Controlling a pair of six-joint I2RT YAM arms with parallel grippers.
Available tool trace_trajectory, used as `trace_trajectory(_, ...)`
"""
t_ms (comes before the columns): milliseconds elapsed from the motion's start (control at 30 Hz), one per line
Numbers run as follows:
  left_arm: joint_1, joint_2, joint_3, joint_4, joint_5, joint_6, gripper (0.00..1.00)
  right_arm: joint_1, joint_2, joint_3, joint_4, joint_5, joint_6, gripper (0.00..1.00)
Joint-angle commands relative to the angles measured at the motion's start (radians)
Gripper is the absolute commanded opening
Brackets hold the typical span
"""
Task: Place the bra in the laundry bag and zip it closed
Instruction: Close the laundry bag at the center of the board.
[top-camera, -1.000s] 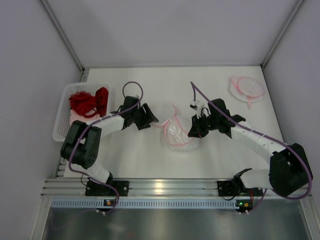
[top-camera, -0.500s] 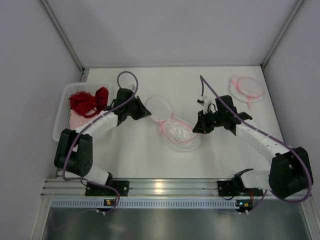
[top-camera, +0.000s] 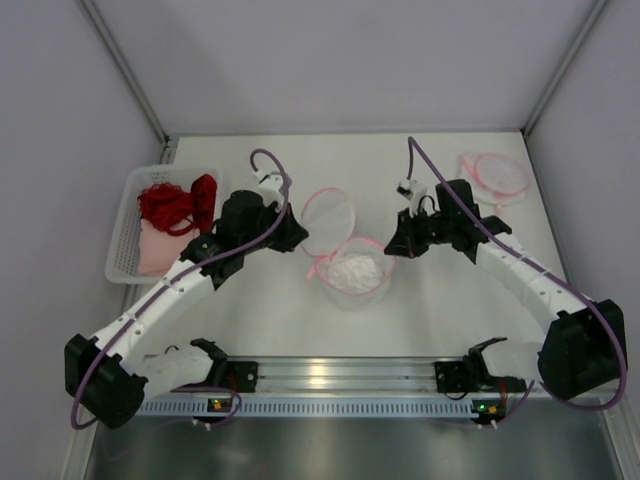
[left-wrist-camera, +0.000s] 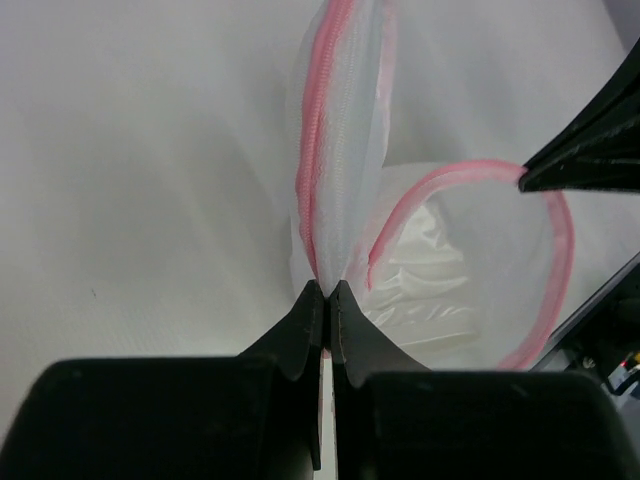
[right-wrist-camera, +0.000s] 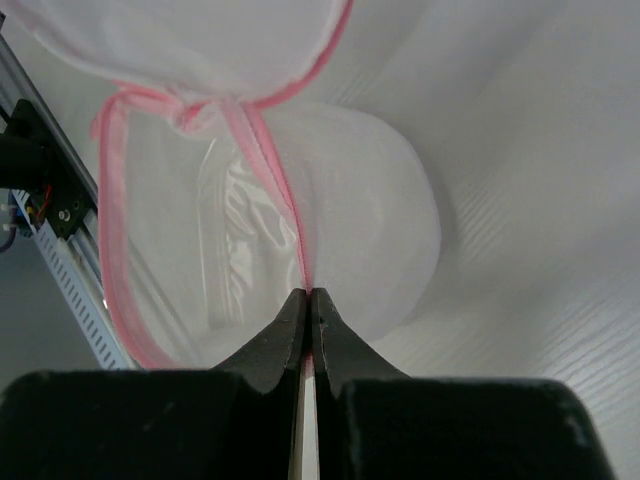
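Observation:
The laundry bag (top-camera: 352, 284) is white mesh with pink trim and stands open at the table's middle like a round tub. Its round lid flap (top-camera: 328, 222) is lifted up at the back left. My left gripper (top-camera: 300, 237) is shut on the flap's outer left edge. My right gripper (top-camera: 390, 247) is shut on the bag's right rim, right on the pink seam (right-wrist-camera: 285, 205). A thin, shiny, crinkled sheet, which looks like clear plastic, lies inside the bag (left-wrist-camera: 430, 300).
A white basket (top-camera: 122, 235) at the far left holds red garments (top-camera: 178, 203) and something pale pink. A second flat pink-trimmed mesh bag (top-camera: 493, 176) lies at the back right corner. Walls enclose the table on three sides.
My left gripper closed on the flap's edge and rose. The bag went from a crumpled heap to an open tub with its lid raised. The right gripper kept its grip.

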Motion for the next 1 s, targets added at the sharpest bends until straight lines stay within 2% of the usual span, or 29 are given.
trace_trajectory(0, -0.06, -0.035, -0.042, -0.032, -0.067, 0.153, 0.0, -0.01, 0.053, 0.054, 0.025, -0.035, 0.008, 0.0)
trace_trajectory(167, -0.108, -0.056, -0.071, -0.006, -0.11, 0.33, 0.0, -0.01, 0.133, 0.059, 0.061, -0.053, 0.015, 0.0)
trace_trajectory(333, -0.178, -0.099, -0.094, 0.074, -0.286, 0.516, 0.0, -0.008, 0.185, 0.071, 0.058, -0.096, 0.025, 0.0)
trace_trajectory(433, -0.215, -0.119, -0.117, 0.158, -0.339, 0.649, 0.0, -0.008, 0.169, 0.056, 0.044, -0.109, 0.011, 0.0)
trace_trajectory(600, -0.327, -0.147, -0.212, 0.357, -0.347, 0.891, 0.0, -0.011, 0.095, 0.039, 0.038, -0.078, 0.006, 0.0)
trace_trajectory(700, -0.414, -0.148, -0.288, 0.422, -0.331, 1.053, 0.0, -0.017, 0.07, 0.03, 0.033, -0.061, 0.011, 0.0)
trace_trajectory(733, -0.437, -0.159, -0.317, 0.455, -0.322, 1.143, 0.0, -0.021, 0.069, 0.025, 0.025, -0.061, 0.009, 0.01)
trace_trajectory(833, -0.522, -0.226, -0.434, 0.471, -0.273, 1.313, 0.02, -0.027, 0.069, 0.014, -0.028, -0.053, -0.02, 0.21)
trace_trajectory(867, -0.563, -0.251, -0.465, 0.47, -0.267, 1.354, 0.07, -0.03, 0.064, 0.008, -0.039, -0.044, -0.025, 0.35)
trace_trajectory(933, -0.598, -0.335, -0.561, 0.468, -0.245, 1.461, 0.11, -0.06, 0.041, 0.0, -0.063, -0.037, -0.064, 0.44)
trace_trajectory(967, -0.621, -0.367, -0.594, 0.467, -0.235, 1.493, 0.18, -0.073, 0.034, -0.001, -0.074, -0.037, -0.078, 0.48)
